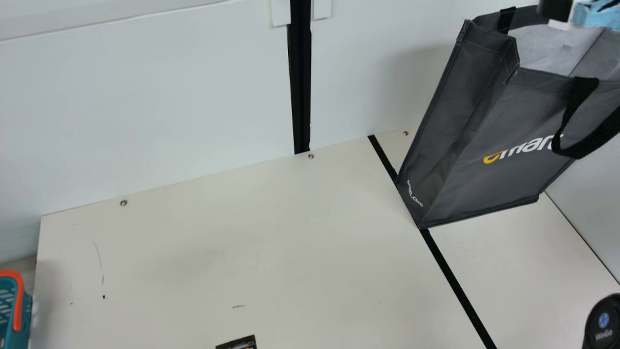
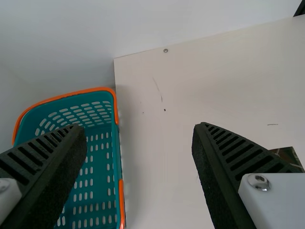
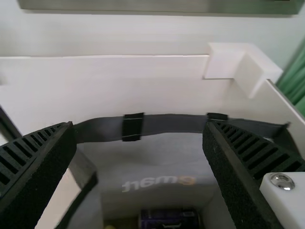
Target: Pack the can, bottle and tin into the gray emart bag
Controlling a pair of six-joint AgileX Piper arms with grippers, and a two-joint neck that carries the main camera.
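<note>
Cream table (image 1: 290, 252), white wall (image 1: 145, 106) behind. Gray emart bag (image 1: 503, 140), table's right: mouth up, soft, light; best held by the rim. Purple item (image 3: 167, 220), inside it: probably the can, stiff, slick, for a mid-body hold; long axis seemingly crosswise, ends indistinct. Left gripper (image 2: 139, 128), right gripper (image 3: 139, 125): both spread, empty.

gray emart bag (image 1: 503, 121) standing open, dark purple item (image 3: 162, 219) inside
</note>
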